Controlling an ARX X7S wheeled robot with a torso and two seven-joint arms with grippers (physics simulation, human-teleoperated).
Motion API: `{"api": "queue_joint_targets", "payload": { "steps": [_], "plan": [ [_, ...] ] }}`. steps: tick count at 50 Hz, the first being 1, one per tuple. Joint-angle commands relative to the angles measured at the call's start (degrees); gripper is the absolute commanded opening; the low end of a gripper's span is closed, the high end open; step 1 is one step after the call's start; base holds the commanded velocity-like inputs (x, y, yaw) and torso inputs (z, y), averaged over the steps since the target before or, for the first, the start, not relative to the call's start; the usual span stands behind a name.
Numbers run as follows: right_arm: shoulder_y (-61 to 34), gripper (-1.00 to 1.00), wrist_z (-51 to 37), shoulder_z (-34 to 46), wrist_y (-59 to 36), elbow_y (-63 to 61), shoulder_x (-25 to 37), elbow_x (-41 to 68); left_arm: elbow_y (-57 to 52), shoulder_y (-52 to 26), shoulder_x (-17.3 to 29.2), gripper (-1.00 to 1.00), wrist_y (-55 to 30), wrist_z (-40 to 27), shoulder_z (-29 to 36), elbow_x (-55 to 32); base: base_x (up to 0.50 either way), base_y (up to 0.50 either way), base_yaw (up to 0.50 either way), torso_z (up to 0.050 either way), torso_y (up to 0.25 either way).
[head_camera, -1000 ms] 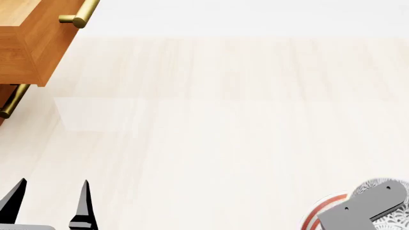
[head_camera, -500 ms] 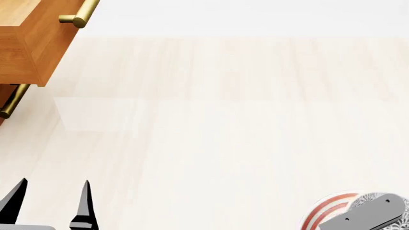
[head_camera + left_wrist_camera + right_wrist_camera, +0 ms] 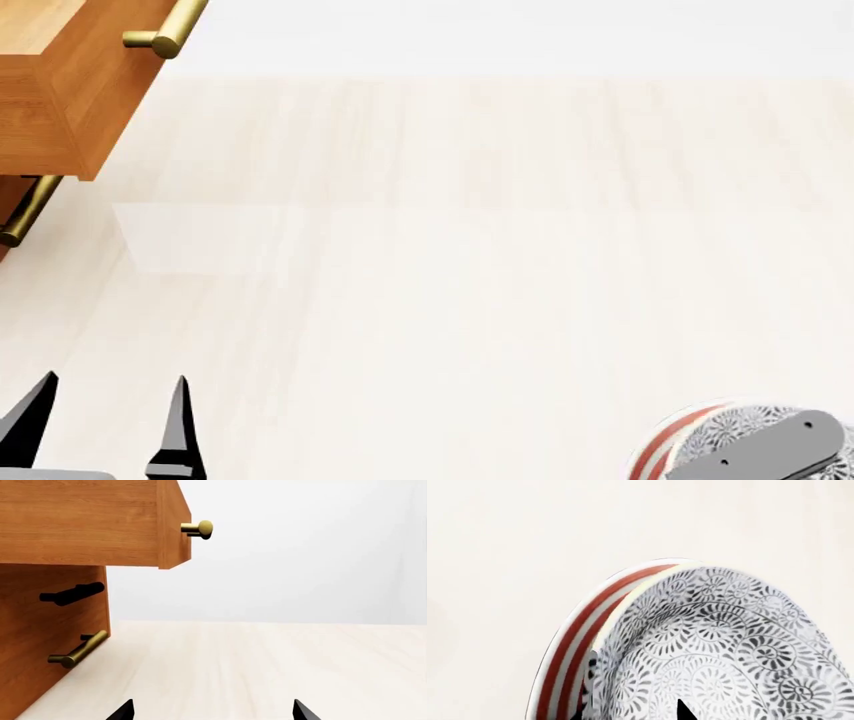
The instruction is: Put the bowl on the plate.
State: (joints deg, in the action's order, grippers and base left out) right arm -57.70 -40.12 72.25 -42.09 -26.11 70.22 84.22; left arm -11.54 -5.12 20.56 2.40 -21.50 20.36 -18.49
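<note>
The bowl (image 3: 727, 650), white with a dense grey floral pattern, sits over the plate (image 3: 570, 640), whose red rings show beside the bowl's wall. My right gripper (image 3: 635, 711) straddles that wall, one black fingertip (image 3: 685, 711) inside and the other outside, partly open. In the head view the bowl (image 3: 727, 430) and the plate's rim (image 3: 657, 448) lie at the near right corner, partly under the grey right arm link (image 3: 774, 455). Whether the bowl touches the plate is hidden. My left gripper (image 3: 104, 425) hangs open and empty at the near left, its fingertips (image 3: 123, 711) wide apart.
A wooden cabinet (image 3: 40, 645) stands at the far left with an open drawer (image 3: 54, 90) jutting over the pale wood surface (image 3: 441, 250). Brass handles (image 3: 167, 30) stick out from the drawer fronts, one lower down (image 3: 77, 652).
The right arm link and the bowl have sunk lower in the head view, down toward the plate. The left gripper has not moved.
</note>
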Motion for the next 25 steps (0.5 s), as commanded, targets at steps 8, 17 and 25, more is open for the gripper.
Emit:
{"api": "queue_joint_targets", "payload": {
  "steps": [8,17,25],
  "plan": [
    [0.2,1.0,0.3,-0.8,1.7,-1.4,1.1,-0.5,-0.8,0.2,0.3,1.0,-0.2,-0.4,0.2,-0.1,0.0,0.0,0.0,0.0,0.0],
    [-0.8,1.0,0.9,-2.7,4.4,-4.4,2.1,-0.5,-1.1,0.2,0.5,1.0,-0.2,-0.5,0.2,-0.2,0.0,0.0,0.0,0.0,0.0],
    [-1.6,1.0,1.8,-4.3,6.9,-6.3,2.6,-0.8,-1.0,0.1,0.5,1.0,-0.1,-0.6,0.3,-0.3,0.0,0.0,0.0,0.0,0.0]
  ]
}}
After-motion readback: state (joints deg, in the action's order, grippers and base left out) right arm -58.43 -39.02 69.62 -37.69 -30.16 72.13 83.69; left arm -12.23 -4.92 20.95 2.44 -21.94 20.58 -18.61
